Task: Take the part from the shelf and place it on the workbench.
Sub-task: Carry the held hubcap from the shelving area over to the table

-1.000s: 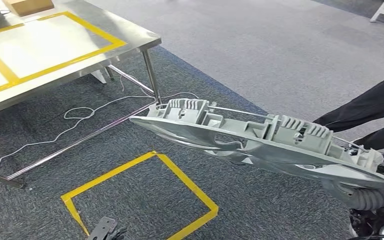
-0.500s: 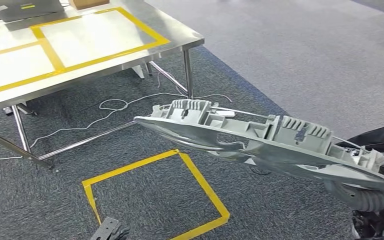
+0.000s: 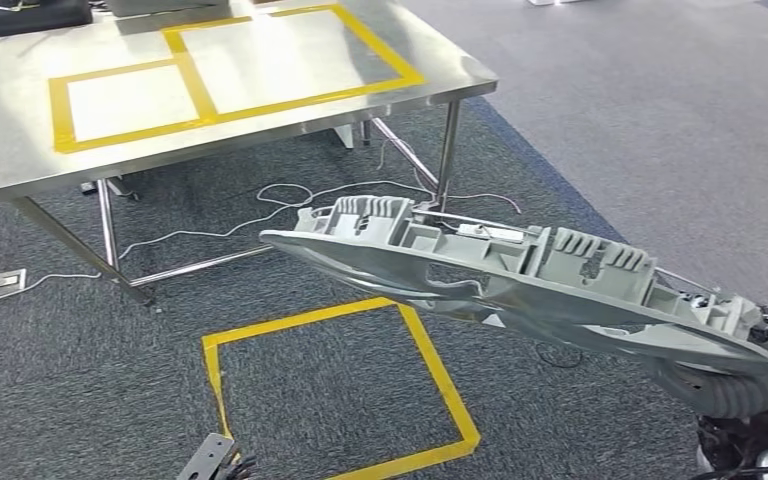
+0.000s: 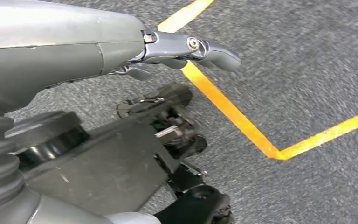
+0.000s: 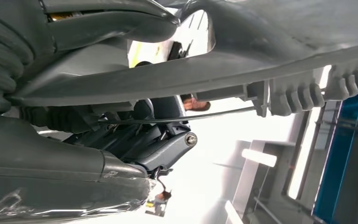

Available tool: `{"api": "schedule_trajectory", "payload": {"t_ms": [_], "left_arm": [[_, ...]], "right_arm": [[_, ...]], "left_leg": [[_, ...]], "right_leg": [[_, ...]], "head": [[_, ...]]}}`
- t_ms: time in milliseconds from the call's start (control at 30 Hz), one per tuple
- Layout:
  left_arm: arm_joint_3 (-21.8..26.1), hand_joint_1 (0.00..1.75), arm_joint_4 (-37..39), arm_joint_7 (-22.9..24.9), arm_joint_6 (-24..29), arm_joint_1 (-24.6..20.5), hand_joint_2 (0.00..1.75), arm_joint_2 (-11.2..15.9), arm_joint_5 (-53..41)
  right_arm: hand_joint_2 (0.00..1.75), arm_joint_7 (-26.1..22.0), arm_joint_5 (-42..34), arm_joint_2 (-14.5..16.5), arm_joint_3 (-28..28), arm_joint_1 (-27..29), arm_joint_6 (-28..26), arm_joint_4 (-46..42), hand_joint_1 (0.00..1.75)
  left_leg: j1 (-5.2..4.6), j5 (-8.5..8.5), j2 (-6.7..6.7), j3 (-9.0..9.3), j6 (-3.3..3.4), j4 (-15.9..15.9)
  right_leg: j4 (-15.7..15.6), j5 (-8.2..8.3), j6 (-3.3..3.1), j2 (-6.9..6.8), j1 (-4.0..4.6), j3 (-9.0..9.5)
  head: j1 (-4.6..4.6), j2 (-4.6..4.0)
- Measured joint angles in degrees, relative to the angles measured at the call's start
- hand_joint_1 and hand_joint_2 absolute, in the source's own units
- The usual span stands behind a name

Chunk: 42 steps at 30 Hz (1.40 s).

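Your right hand [image 5: 135, 135] grips the part [image 3: 520, 280], a long grey plastic moulding with ribbed blocks along its upper edge and a thin metal rod running beside them. In the head view the part stretches from the lower right corner up toward the middle of the picture, tilted so its far end sits higher, and it hangs in the air above the carpet [image 3: 610, 110]. In the right wrist view, the hand's grey thumb and dark fingers [image 5: 116, 123] are wrapped around the part's near end, with the part's curved body passing just in front of the camera.

The workbench [image 3: 260, 110], a shiny steel table on thin legs, stands at the upper left, well apart from the part's far tip. Yellow tape [image 3: 195, 80] marks two rectangles side by side on its top. A white cable [image 3: 280, 195] trails across the floor under the bench.

On the carpet below the part, more yellow tape forms a square [image 3: 330, 390].

Your left hand [image 4: 182, 51] hangs low over the carpet near a corner of the floor tape. It holds nothing; its thumb is stretched out and its fingers are loosely apart.
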Motion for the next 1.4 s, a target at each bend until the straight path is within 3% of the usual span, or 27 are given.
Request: {"api": "schedule_trajectory", "payload": {"t_ms": [67, 133, 167, 200, 233, 267, 333, 400, 467, 500, 600, 667, 767, 867, 933, 1133, 1400], "left_arm": [[0.00, 0.00, 0.00, 0.10, -0.01, 0.04, 1.75, -0.04, 0.00], [0.00, 0.00, -0.01, 0.19, -0.02, 0.00, 1.75, -0.13, 0.00], [0.00, 0.00, -0.01, 0.22, -0.03, 0.02, 1.75, -0.18, 0.00], [0.00, 0.00, -0.01, 0.26, -0.03, 0.07, 1.75, -0.20, 0.00], [0.00, 0.00, 0.00, 0.29, -0.03, 0.11, 1.75, -0.20, 0.00], [0.00, 0.00, 0.00, 0.31, -0.03, 0.13, 1.75, -0.21, 0.00], [0.00, 0.00, 0.00, 0.31, -0.04, 0.11, 1.75, -0.25, 0.00], [0.00, 0.00, -0.01, 0.31, -0.06, 0.09, 1.75, -0.24, 0.00], [0.00, 0.00, -0.01, 0.31, -0.08, 0.25, 1.75, -0.20, -0.01], [-0.01, 0.00, 0.00, 0.31, -0.08, 0.36, 1.75, -0.18, -0.01], [-0.02, 0.00, 0.00, 0.31, -0.08, 0.46, 1.75, -0.15, -0.16], [-0.02, 0.00, 0.00, 0.31, -0.07, 0.45, 1.75, -0.14, -0.26], [-0.02, 0.00, 0.00, 0.31, -0.10, 0.40, 1.75, -0.14, -0.26], [-0.02, 0.00, 0.00, 0.31, -0.28, 0.38, 1.75, -0.15, -0.21], [-0.02, 0.00, 0.00, 0.31, -0.26, 0.38, 1.75, -0.15, -0.02], [-0.02, 0.00, 0.00, 0.36, 0.13, 0.30, 1.75, -0.14, -0.08], [0.00, 0.00, 0.00, 1.24, 1.03, 0.20, 1.75, -0.13, 0.28]], "right_arm": [[1.75, -0.01, 0.01, 0.00, 0.01, 0.00, -0.01, -0.01, 1.75], [1.75, -0.02, 0.01, 0.00, 0.02, 0.09, -0.02, 0.03, 1.75], [1.75, -0.01, 0.01, 0.00, 0.01, 0.15, -0.02, 0.08, 1.75], [1.75, -0.01, 0.02, 0.00, 0.01, 0.19, -0.02, 0.11, 1.75], [1.75, 0.00, 0.04, 0.00, 0.02, 0.22, -0.02, 0.15, 1.75], [1.75, 0.00, 0.04, 0.00, 0.01, 0.23, -0.02, 0.16, 1.75], [1.75, 0.01, 0.07, 0.00, 0.02, 0.19, -0.03, 0.17, 1.75], [1.75, -0.01, 0.11, 0.00, 0.03, 0.15, -0.12, 0.18, 1.75], [1.75, -0.03, 0.15, 0.00, 0.03, 0.11, -0.36, 0.18, 1.75], [1.75, -0.05, 0.08, 0.02, 0.03, 0.07, -0.53, 0.18, 1.75], [1.75, -0.10, -0.46, 0.19, 0.03, -0.07, -0.97, 0.16, 1.75], [1.75, -0.08, -0.72, 0.28, 0.03, -0.08, -1.04, 0.16, 1.75], [1.75, 0.04, -0.85, 0.31, 0.02, -0.05, -1.09, 0.16, 1.75], [1.75, 0.11, -0.72, 0.31, 0.02, -0.05, -1.27, 0.16, 1.75], [1.75, 0.10, -0.55, 0.31, 0.02, -0.06, -1.50, 0.16, 1.75], [1.75, -0.01, -0.40, 0.31, 0.02, -0.07, -2.01, 0.16, 1.75], [1.75, -0.02, -0.40, 0.31, 0.01, -0.10, -1.99, 0.17, 1.75]], "left_leg": [[0.41, 0.20, -1.31, 0.21, 0.59, -0.27], [0.55, 0.24, -2.64, 0.23, 0.93, -0.30], [0.53, 0.24, -3.40, 0.24, 1.00, -0.29], [0.52, 0.23, -4.16, 0.27, 1.02, -0.28], [0.51, 0.22, -4.92, 0.35, 1.03, -0.26], [0.52, 0.21, -5.69, 0.46, 1.00, -0.25], [0.51, 0.16, -7.16, 0.62, 0.75, -0.14], [0.52, 0.23, -8.23, 0.40, 0.19, -0.05], [0.71, 0.53, -8.93, 0.15, -0.48, -0.27], [0.81, 0.72, -9.10, 0.17, -0.34, -0.42], [0.72, 1.04, -9.11, 0.22, 1.77, -0.71], [0.73, 1.08, -8.99, 0.26, 2.21, -0.88], [0.91, 1.17, -8.75, 0.38, 1.52, -1.16], [1.17, 1.20, -8.70, 0.40, -0.56, -1.43], [1.25, 1.18, -8.70, 0.38, -1.30, -1.48], [1.01, 1.02, -8.70, 0.28, -1.16, -1.34], [0.32, 0.24, -8.60, 0.22, 0.28, -0.86]], "right_leg": [[3.04, -2.04, 0.53, 2.23, -0.16, -1.18], [10.74, -5.60, 0.74, 5.07, -0.25, -4.95], [14.41, -6.81, 0.77, 5.61, -0.23, -6.96], [16.43, -6.99, 0.75, 5.82, -0.20, -8.26], [16.02, -5.90, 0.67, 5.91, -0.18, -8.43], [13.28, -3.83, 0.56, 6.12, -0.21, -7.43], [4.91, 0.28, 0.41, 7.94, -0.47, -3.81], [0.17, 1.56, 0.24, 9.70, -0.67, -1.54], [-0.25, 1.48, -0.20, 9.65, -0.50, -1.27], [-0.39, 1.62, -0.29, 9.50, -0.45, -1.26], [-0.82, 1.97, -0.19, 9.41, -0.50, -1.27], [-0.81, 2.01, -0.36, 9.51, -0.35, -1.33], [-0.77, 2.02, -0.74, 9.68, -0.11, -1.40], [-0.69, 2.00, -0.91, 9.69, 0.02, -1.53], [-0.66, 1.99, -0.93, 9.68, 0.04, -1.57], [-0.77, 1.98, -0.82, 9.67, -0.26, -1.49], [-0.84, 1.91, 0.38, 9.75, -0.89, -1.12]], "head": [[0.23, 0.00], [0.56, 0.00], [0.66, 0.00], [0.67, 0.00], [0.66, 0.00], [0.67, 0.00], [0.67, 0.00], [0.62, 0.00], [0.58, 0.00], [0.61, 0.00], [0.50, 0.00], [0.46, 0.00], [0.46, 0.00], [0.49, 0.00], [0.50, 0.00], [0.50, 0.00], [0.50, 0.00]]}}
